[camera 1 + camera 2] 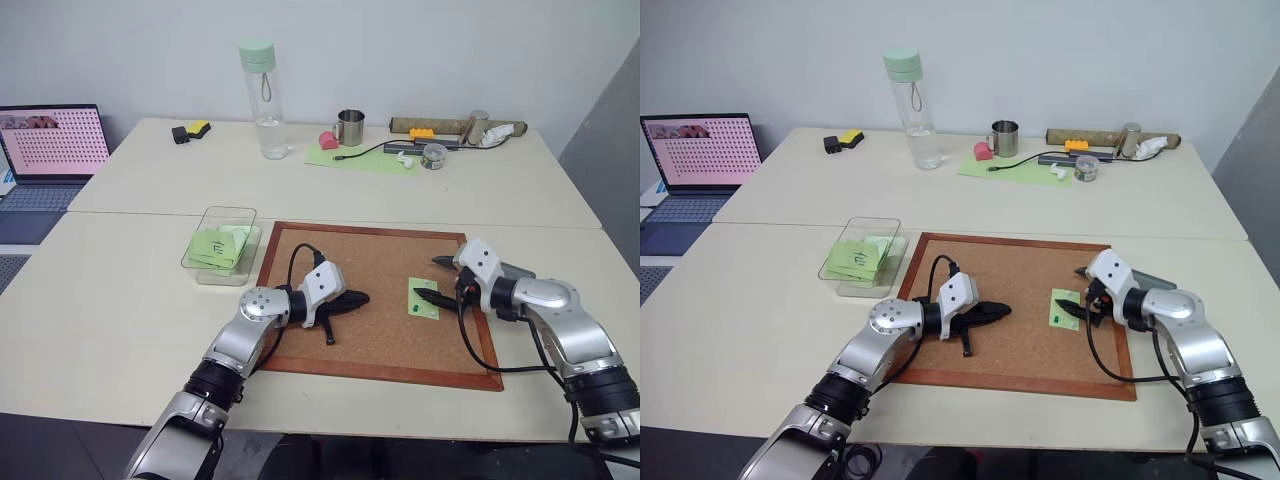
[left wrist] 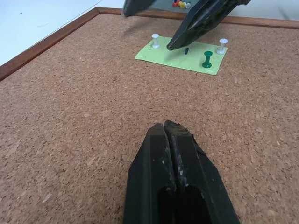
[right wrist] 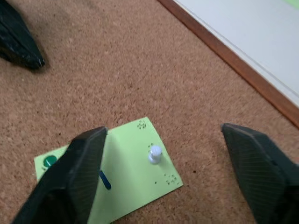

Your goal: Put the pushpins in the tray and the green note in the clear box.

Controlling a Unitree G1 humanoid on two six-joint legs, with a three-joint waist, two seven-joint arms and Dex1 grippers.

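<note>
Pinned flat on a cork board (image 1: pixel 380 300) by white and green pushpins (image 2: pixel 207 59): a small green note (image 1: pixel 424 298), with the right claw (image 3: pixel 159 175) over it, fingers apart astride one white pin. Left claw (image 1: pixel 352 299) pressed together, low over bare cork nearby. Beside the board on the table (image 1: pixel 110 300), a clear box (image 1: pixel 221 241) holding green paper slips.

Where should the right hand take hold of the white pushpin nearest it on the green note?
By its upright head, from above. The white pushpin stands stuck in the green note on the corkboard, so only the head offers opposite sides for the open right hand straddling it.
</note>
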